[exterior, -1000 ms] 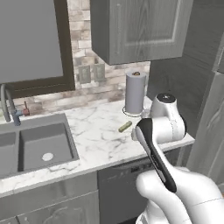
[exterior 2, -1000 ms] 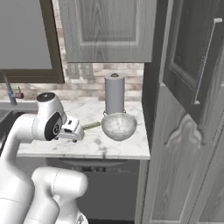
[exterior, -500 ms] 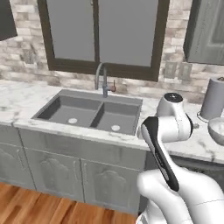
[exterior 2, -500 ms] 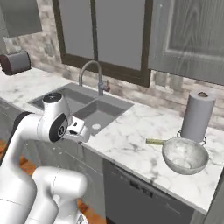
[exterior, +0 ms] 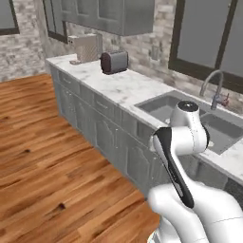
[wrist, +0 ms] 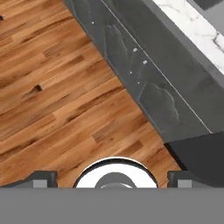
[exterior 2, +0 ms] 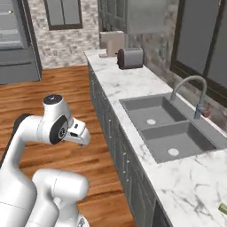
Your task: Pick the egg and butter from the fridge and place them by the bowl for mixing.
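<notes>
Gripper (wrist: pixel 112 177) wide open, empty, over wood floor (wrist: pixel 52 87) beside grey cabinets (wrist: pixel 144 78); butter (exterior 2: pixel 223 208) on counter (exterior 2: pixel 195 190).

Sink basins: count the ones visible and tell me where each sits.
2, side by side in the counter under the tap. In the right base view, one basin lies nearer the toaster, the other basin beyond it, towards the view's lower right.
</notes>
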You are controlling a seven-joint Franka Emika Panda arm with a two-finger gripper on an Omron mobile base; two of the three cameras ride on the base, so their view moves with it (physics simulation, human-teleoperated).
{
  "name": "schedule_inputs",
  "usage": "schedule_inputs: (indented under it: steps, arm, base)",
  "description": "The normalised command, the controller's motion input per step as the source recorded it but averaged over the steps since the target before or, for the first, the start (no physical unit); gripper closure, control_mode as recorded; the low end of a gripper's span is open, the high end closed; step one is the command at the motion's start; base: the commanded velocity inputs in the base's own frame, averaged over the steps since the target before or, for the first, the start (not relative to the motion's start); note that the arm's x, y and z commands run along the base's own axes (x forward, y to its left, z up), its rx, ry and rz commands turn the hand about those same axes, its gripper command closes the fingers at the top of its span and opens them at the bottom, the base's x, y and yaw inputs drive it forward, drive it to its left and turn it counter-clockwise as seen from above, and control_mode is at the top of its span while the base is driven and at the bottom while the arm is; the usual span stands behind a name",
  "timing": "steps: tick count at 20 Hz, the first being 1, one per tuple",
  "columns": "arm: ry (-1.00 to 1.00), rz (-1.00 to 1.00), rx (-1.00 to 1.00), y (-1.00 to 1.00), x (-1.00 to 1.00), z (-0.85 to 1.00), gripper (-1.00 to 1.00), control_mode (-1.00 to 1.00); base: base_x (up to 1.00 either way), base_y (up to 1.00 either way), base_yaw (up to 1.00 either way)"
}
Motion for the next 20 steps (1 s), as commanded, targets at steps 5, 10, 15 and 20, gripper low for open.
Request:
schedule_inputs:
  steps: [5, 10, 15, 20]
  arm:
    - [0.00, 0.00, 0.00, 0.00, 0.00, 0.00, -1.00, 1.00]
    - [0.00, 0.00, 0.00, 0.00, 0.00, 0.00, -1.00, 1.00]
    - [0.00, 0.00, 0.00, 0.00, 0.00, 0.00, -1.00, 1.00]
    - [0.00, 0.00, 0.00, 0.00, 0.00, 0.00, -1.00, 1.00]
  base:
    - [0.14, 0.02, 0.90]
    - [0.81, 0.04, 0.29]
    - [0.90, 0.06, 0.18]
    - [0.93, 0.05, 0.12]
